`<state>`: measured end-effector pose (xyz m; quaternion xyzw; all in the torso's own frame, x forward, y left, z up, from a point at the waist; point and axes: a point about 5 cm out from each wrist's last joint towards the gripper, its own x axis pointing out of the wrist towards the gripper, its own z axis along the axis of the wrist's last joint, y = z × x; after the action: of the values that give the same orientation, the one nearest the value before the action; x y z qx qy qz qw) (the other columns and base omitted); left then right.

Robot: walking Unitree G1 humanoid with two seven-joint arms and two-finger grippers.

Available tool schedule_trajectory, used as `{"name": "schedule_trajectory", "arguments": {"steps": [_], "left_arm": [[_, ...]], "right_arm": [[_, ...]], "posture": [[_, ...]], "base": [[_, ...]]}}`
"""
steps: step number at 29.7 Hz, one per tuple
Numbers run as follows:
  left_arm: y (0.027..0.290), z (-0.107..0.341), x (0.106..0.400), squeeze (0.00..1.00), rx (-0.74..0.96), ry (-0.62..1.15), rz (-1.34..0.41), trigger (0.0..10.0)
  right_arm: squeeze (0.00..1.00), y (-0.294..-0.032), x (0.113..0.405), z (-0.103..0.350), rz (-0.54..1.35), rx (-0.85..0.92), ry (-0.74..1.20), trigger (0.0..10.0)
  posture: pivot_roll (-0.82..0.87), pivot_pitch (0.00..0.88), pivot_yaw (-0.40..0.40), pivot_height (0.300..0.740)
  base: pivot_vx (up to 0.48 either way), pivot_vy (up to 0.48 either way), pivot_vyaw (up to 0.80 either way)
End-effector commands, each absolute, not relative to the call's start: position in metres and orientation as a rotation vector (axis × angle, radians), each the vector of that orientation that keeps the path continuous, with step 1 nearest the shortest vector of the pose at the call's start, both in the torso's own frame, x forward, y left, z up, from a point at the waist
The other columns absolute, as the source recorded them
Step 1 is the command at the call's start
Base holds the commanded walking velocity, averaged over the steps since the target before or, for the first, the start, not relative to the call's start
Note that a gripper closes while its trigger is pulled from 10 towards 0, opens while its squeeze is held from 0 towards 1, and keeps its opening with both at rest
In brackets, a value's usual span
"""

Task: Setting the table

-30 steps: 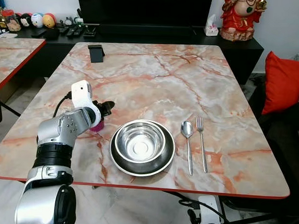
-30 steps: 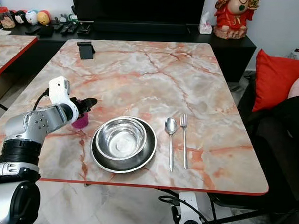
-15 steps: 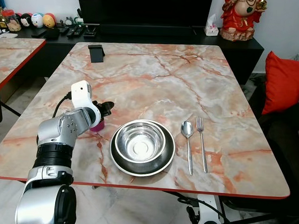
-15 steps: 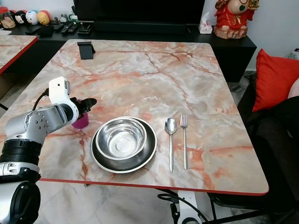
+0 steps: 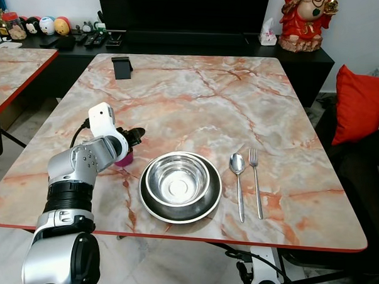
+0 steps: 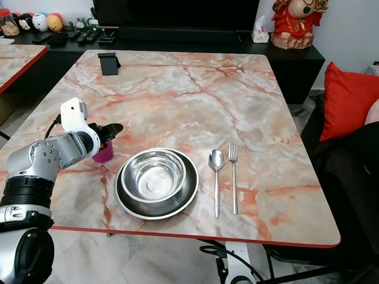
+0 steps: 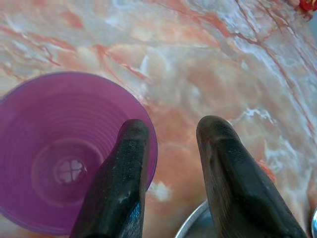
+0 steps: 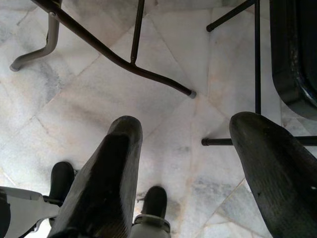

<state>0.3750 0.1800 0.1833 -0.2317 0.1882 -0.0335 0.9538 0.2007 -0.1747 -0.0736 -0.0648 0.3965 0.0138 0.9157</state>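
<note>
Four items lie on the worktop (image 5: 197, 98): bowl (image 5: 177, 178) nested in plate (image 5: 207, 207), spoon (image 5: 238, 167) and fork (image 5: 254, 164) just right of the bowl. The purple cup (image 7: 64, 148) stands upright, just left of the bowl. My left hand (image 7: 168, 148) hovers over the cup rim, fingers (image 7: 121, 183) parted, gripping nothing. I judge cup placement is the current step; next move: withdraw clear of the rim. My right hand (image 8: 190, 163) hangs open below.

I see a translucent purple cup (image 7: 69, 153), a shiny silver bowl (image 5: 177, 179) on a dark grey plate (image 5: 150, 206), and a cream-and-orange veined marble table (image 5: 197, 98) edged in red.
</note>
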Motion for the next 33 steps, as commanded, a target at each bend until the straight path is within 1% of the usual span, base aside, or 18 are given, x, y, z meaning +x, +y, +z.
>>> {"name": "schedule_trajectory", "arguments": {"steps": [1, 3, 5, 6, 10, 13, 14, 18, 19, 20, 22, 24, 25, 26, 29, 30, 31, 33], "left_arm": [[0.185, 0.199, 0.376, 0.0, -0.386, 0.306, -0.051, 10.0], [0.188, 0.206, 0.374, 0.0, -0.245, 0.256, -0.047, 10.0], [0.188, 0.21, 0.373, 0.0, -0.191, 0.228, -0.053, 10.0], [0.188, 0.225, 0.37, 0.0, -0.1, 0.103, -0.056, 10.0], [0.188, 0.24, 0.364, 0.0, -0.015, -0.033, -0.06, 10.0], [0.194, 0.244, 0.351, 0.0, 0.056, -0.153, -0.023, 10.0], [0.199, 0.241, 0.343, 0.0, 0.094, -0.192, 0.009, 10.0], [0.203, 0.234, 0.332, 0.0, 0.175, -0.224, 0.041, 10.0], [0.205, 0.227, 0.323, 0.0, 0.196, -0.236, 0.053, 10.0], [0.207, 0.222, 0.316, 0.0, 0.203, -0.245, 0.068, 10.0], [0.209, 0.218, 0.311, 0.0, 0.206, -0.251, 0.078, 10.0], [0.216, 0.209, 0.3, 0.0, 0.228, -0.255, 0.119, 10.0], [0.216, 0.209, 0.3, 0.0, 0.228, -0.255, 0.119, 10.0], [0.224, 0.201, 0.291, 0.0, 0.229, -0.255, 0.172, 10.0], [0.225, 0.199, 0.289, 0.0, 0.227, -0.255, 0.183, 10.0], [0.237, 0.196, 0.282, 0.0, 0.241, -0.255, 0.283, 10.0], [0.237, 0.196, 0.282, 0.0, 0.241, -0.255, 0.283, 10.0], [0.249, 0.193, 0.274, 0.0, 0.267, -0.248, 0.39, 10.0]], "right_arm": [[0.0, -0.174, 0.204, -0.071, 0.022, -0.125, 0.795, 10.0], [0.0, -0.174, 0.204, -0.071, 0.023, -0.125, 0.794, 10.0], [0.0, -0.173, 0.204, -0.071, 0.023, -0.125, 0.793, 10.0], [0.0, -0.173, 0.205, -0.071, 0.023, -0.124, 0.791, 10.0], [0.0, -0.173, 0.205, -0.071, 0.022, -0.123, 0.788, 10.0], [0.0, -0.173, 0.204, -0.071, 0.018, -0.12, 0.787, 10.0], [0.0, -0.174, 0.203, -0.072, 0.015, -0.119, 0.791, 10.0], [0.0, -0.175, 0.202, -0.072, 0.012, -0.117, 0.792, 10.0], [0.0, -0.175, 0.202, -0.072, 0.011, -0.115, 0.787, 10.0], [0.0, -0.174, 0.202, -0.072, 0.009, -0.113, 0.782, 10.0], [0.0, -0.174, 0.203, -0.071, 0.008, -0.111, 0.779, 10.0], [0.0, -0.175, 0.203, -0.071, 0.006, -0.111, 0.776, 10.0], [0.0, -0.175, 0.203, -0.071, 0.006, -0.111, 0.776, 10.0], [0.0, -0.176, 0.203, -0.071, 0.004, -0.113, 0.775, 10.0], [0.0, -0.176, 0.203, -0.071, 0.003, -0.113, 0.775, 10.0], [0.0, -0.179, 0.2, -0.073, -0.003, -0.114, 0.789, 10.0], [0.0, -0.179, 0.2, -0.073, -0.003, -0.114, 0.789, 10.0], [0.0, -0.18, 0.198, -0.074, -0.007, -0.114, 0.797, 10.0]], "posture": [[-0.06, 0.0, 0.025, 0.74], [-0.06, 0.0, 0.025, 0.74], [-0.06, 0.0, 0.025, 0.74], [-0.06, 0.0, 0.026, 0.74], [-0.06, 0.0, 0.028, 0.74], [-0.06, 0.0, 0.03, 0.74], [-0.06, 0.0, 0.032, 0.74], [-0.06, 0.0, 0.036, 0.74], [-0.06, 0.0, 0.036, 0.74], [-0.06, 0.0, 0.036, 0.74], [-0.06, 0.0, 0.036, 0.74], [-0.07, 0.0, 0.039, 0.74], [-0.07, 0.0, 0.039, 0.74], [-0.07, 0.0, 0.039, 0.74], [-0.07, 0.0, 0.039, 0.74], [-0.08, 0.0, 0.047, 0.74], [-0.08, 0.0, 0.047, 0.74], [-0.08, 0.0, 0.05, 0.74]], "base": [[0.0, 0.0, 0.0], [0.0, 0.0, 0.0], [0.0, 0.0, 0.0], [0.0, 0.0, 0.0], [0.0, 0.0, 0.0], [0.0, 0.0, 0.0], [0.0, 0.0, 0.0], [0.0, 0.0, 0.0], [0.0, 0.0, 0.0], [0.0, 0.0, 0.0], [0.0, 0.0, 0.0], [0.0, 0.0, 0.0], [0.0, 0.0, 0.0], [0.0, 0.0, 0.0], [0.0, 0.0, 0.0], [0.0, 0.0, 0.0], [0.0, 0.0, 0.0], [0.0, 0.0, 0.0]]}}
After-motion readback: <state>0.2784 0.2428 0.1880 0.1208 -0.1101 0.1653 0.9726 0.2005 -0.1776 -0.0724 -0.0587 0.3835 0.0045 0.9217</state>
